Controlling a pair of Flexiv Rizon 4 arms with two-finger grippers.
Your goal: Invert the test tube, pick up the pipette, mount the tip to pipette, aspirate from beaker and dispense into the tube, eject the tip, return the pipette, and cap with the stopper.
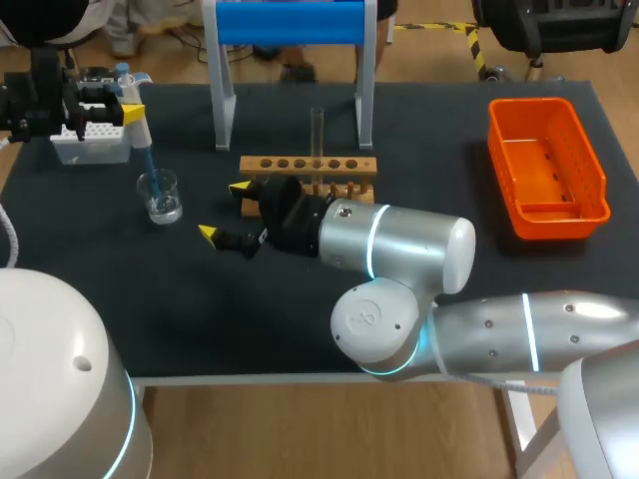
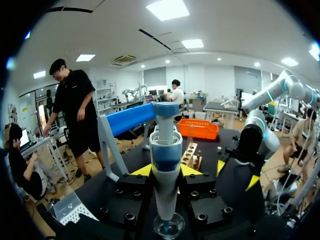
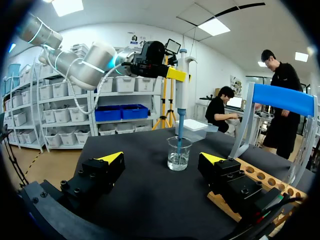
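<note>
rack (image 1: 310, 164) front behind right gripper (image 1: 224, 210)

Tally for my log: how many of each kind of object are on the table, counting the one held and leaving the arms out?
pipette: 1
beaker: 1
test tube: 1
wooden rack: 1
orange bin: 1
white tip box: 1
blue-barred stand: 1
Total: 7
</note>
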